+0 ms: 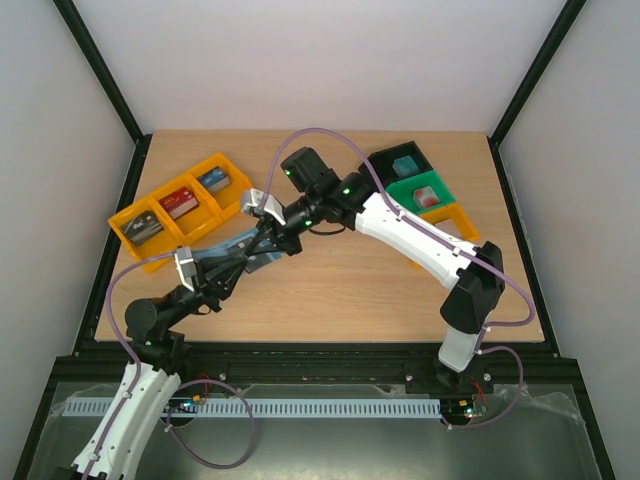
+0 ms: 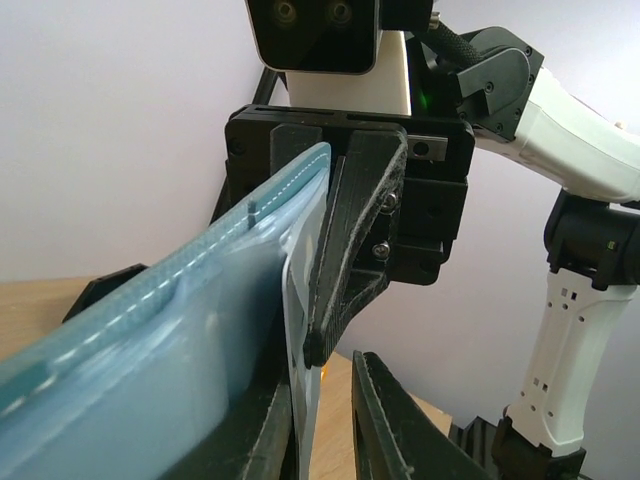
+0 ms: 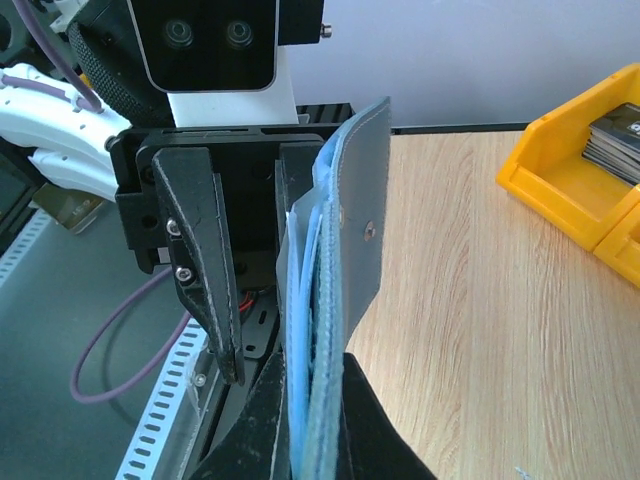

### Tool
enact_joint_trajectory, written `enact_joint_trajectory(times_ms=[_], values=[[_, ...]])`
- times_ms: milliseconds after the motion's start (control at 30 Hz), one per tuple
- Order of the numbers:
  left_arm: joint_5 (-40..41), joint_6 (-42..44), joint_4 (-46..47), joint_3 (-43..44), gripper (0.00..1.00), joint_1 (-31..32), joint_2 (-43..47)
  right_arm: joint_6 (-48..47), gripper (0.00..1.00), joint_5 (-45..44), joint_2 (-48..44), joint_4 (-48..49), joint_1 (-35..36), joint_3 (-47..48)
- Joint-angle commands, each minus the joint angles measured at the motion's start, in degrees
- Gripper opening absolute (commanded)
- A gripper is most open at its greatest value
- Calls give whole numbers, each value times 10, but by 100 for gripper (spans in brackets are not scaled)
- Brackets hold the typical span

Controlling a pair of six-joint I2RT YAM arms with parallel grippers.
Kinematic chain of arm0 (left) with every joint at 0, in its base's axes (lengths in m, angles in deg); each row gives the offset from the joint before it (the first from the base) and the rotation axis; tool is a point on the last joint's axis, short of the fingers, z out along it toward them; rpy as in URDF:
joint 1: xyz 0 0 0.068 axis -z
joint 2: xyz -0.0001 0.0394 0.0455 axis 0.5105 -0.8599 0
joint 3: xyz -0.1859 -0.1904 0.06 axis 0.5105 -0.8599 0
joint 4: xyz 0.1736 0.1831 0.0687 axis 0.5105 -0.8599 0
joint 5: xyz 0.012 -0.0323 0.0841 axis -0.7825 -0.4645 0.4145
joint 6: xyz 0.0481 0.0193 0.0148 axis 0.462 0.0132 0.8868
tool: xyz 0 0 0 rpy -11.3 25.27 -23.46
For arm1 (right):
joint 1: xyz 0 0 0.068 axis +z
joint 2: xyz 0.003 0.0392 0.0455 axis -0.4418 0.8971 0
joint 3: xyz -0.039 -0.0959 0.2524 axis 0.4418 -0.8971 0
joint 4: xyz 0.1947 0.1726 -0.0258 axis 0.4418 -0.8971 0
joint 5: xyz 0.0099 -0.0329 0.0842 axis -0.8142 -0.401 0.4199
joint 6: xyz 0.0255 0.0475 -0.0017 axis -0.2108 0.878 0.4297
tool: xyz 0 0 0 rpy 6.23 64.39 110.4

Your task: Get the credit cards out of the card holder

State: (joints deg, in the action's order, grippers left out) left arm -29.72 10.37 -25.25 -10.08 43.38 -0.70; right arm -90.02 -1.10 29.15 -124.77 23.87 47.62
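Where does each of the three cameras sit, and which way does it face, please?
Top external: fixed above and behind the bases, looking down on the table; left arm and right arm show, left gripper and right gripper at the holder.
Left wrist: on the left arm, looking along its fingers at the holder and the right gripper opposite.
Right wrist: on the right arm, looking along its fingers toward the near edge, at the holder and left gripper.
Shared: the wrist views face each other across the holder.

Teal-blue card holder [image 2: 150,340] — pale stitching, light wood-grain table [image 1: 350,300], orange-yellow tray [image 3: 560,185], green tray [image 1: 405,190]
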Motion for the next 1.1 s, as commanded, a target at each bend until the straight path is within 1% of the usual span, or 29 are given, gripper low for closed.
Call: enact_joint_trajectory(times_ms=[0, 300, 500, 600, 733, 933, 1033, 1067], values=[[21, -3, -17, 7, 19, -15, 11, -20, 2, 9, -55, -25, -25, 0], [21, 2, -14, 6, 20, -16, 2, -14, 2, 13, -62, -25, -29, -8], [10, 15, 6, 8, 23, -7, -10, 15, 2, 36, -55, 11, -28, -21], [10, 26, 16, 10, 23, 2, -28, 40, 2, 38, -51, 44, -20, -31], [14, 32, 23, 11, 22, 12, -37, 43, 2, 35, -38, 48, -9, -22], [30, 26, 14, 9, 15, 15, -33, 44, 2, 40, -27, 43, -3, -6], [30, 26, 12, 10, 8, 14, -31, 46, 2, 40, -24, 43, 4, -9], [30, 26, 12, 10, 4, 15, -29, 48, 2, 39, -23, 43, 6, -8]])
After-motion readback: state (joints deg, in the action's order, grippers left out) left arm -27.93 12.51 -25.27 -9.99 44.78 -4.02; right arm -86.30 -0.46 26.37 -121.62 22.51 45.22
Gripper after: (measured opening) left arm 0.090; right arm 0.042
